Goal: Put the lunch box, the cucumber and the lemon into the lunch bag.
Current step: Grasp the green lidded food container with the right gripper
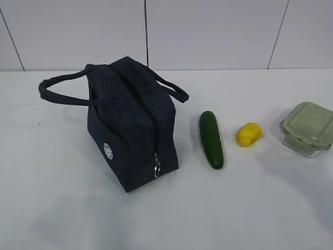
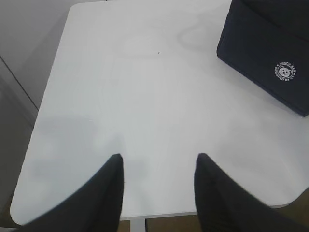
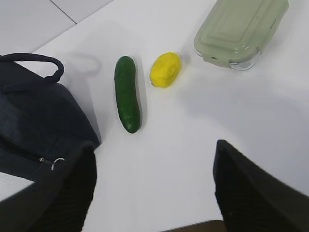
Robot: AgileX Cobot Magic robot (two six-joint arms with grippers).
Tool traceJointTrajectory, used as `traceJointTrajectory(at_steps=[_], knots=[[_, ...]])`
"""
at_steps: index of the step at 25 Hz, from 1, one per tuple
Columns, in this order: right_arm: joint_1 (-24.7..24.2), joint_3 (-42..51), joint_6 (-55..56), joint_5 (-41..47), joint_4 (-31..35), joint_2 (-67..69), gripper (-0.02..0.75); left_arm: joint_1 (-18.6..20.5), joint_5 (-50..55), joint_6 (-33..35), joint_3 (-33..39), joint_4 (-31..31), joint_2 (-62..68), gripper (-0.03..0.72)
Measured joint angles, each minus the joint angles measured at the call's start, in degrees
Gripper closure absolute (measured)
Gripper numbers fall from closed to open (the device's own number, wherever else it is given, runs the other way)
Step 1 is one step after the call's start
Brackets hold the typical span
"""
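The bag (image 1: 132, 127) stands on the white desk (image 1: 62, 208) at the left, zipper open, ring pull (image 1: 156, 169) hanging at its near end, handles spread to either side. To its right lie the cucumber (image 1: 211, 139), then the lemon (image 1: 248, 134), then the lunch box (image 1: 308, 128) with lid on, each apart from the next.

The left gripper (image 2: 159, 166) hovers over bare desk, jaws apart and empty; the bag's logo side lies ahead to its right, well apart. The right gripper (image 3: 154, 159) is also spread and empty; the cucumber lies just beyond its fingertips, lemon and lunch box farther on, the bag at its left finger (image 3: 58, 193).
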Motion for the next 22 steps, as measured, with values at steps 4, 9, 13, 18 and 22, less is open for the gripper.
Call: traceJointTrajectory(at_steps=[4, 9, 13, 18, 22], knots=[[0.0, 0.0, 1.3, -1.6, 0.3, 3.0, 0.176, 0.0, 0.0, 0.0, 0.0, 0.0, 0.0, 0.347], [0.0, 2.4, 1.6, -6.0, 5.5, 7.0, 0.176, 0.0, 0.0, 0.0, 0.0, 0.0, 0.0, 0.347], [0.0, 5.8, 1.6, -9.3, 7.3, 7.5, 0.176, 0.0, 0.0, 0.0, 0.0, 0.0, 0.0, 0.347], [0.0, 8.3, 1.6, -13.0, 10.0, 7.6, 0.176, 0.0, 0.0, 0.0, 0.0, 0.0, 0.0, 0.347], [0.0, 8.9, 1.6, -16.5, 14.8, 9.2, 0.176, 0.0, 0.0, 0.0, 0.0, 0.0, 0.0, 0.347]])
